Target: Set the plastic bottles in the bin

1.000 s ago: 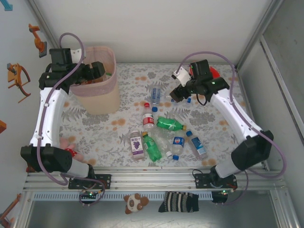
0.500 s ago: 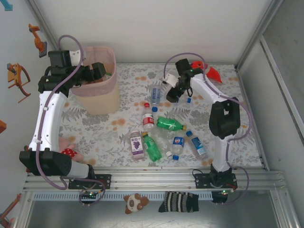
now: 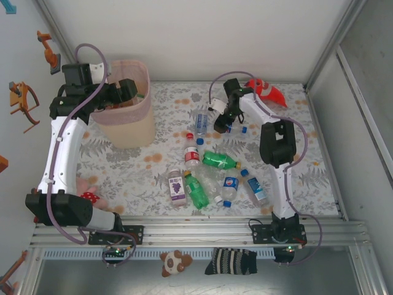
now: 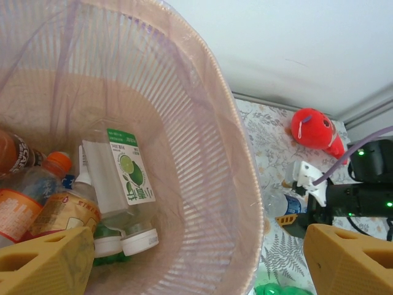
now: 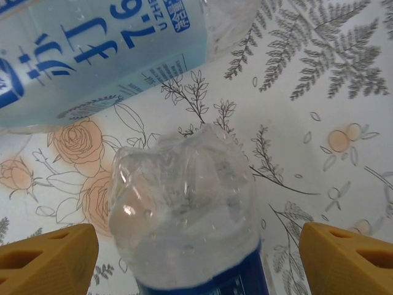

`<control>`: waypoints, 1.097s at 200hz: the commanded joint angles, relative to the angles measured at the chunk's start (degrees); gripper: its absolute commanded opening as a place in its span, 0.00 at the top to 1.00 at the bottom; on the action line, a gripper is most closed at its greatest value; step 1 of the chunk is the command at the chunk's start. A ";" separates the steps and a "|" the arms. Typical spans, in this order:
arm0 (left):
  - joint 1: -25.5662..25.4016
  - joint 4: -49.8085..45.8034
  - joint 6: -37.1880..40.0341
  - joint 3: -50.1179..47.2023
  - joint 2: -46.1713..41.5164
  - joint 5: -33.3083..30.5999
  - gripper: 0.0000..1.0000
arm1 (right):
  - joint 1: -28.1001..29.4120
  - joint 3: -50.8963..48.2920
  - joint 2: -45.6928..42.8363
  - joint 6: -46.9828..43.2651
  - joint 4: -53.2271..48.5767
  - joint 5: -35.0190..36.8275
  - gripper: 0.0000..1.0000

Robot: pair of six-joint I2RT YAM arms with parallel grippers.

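The counter point(image 3: 295, 153) wore a cloth printed with grey ferns and orange roses. The pink mesh bin point(image 3: 126, 126) stood at its far left corner, and a red fish plush point(image 3: 265, 90) lay at the far edge towards the right. Plastic bottles point(image 3: 230, 186) lay scattered across the middle. A blue-labelled bottle point(image 3: 201, 121) was farthest back, and a red-labelled bottle point(image 3: 192, 153) lay beside a green bottle point(image 3: 220, 160). Nearer the front, a purple-labelled bottle point(image 3: 177, 186) lay just beside a second green bottle point(image 3: 196, 192). A pink soft toy point(image 3: 91, 193) sat by the near left edge.

Several bottles point(image 4: 116, 184) inside bin point(image 4: 199, 178)
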 commanded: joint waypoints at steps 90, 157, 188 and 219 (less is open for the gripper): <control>0.30 3.10 -1.96 -0.50 0.46 3.60 0.13 | -0.55 4.06 3.69 -0.28 -3.05 -1.26 0.38; -0.86 12.43 -3.94 -6.69 -2.96 8.12 0.14 | -1.80 -2.86 -5.61 5.53 0.46 -4.96 0.46; -2.15 20.07 -5.86 -10.84 -4.79 11.41 0.14 | -2.00 -9.10 -13.44 10.21 4.60 -9.22 0.46; -4.13 27.32 -6.81 -13.91 -5.90 14.02 0.14 | -2.00 -15.48 -22.01 16.22 9.89 -16.43 0.47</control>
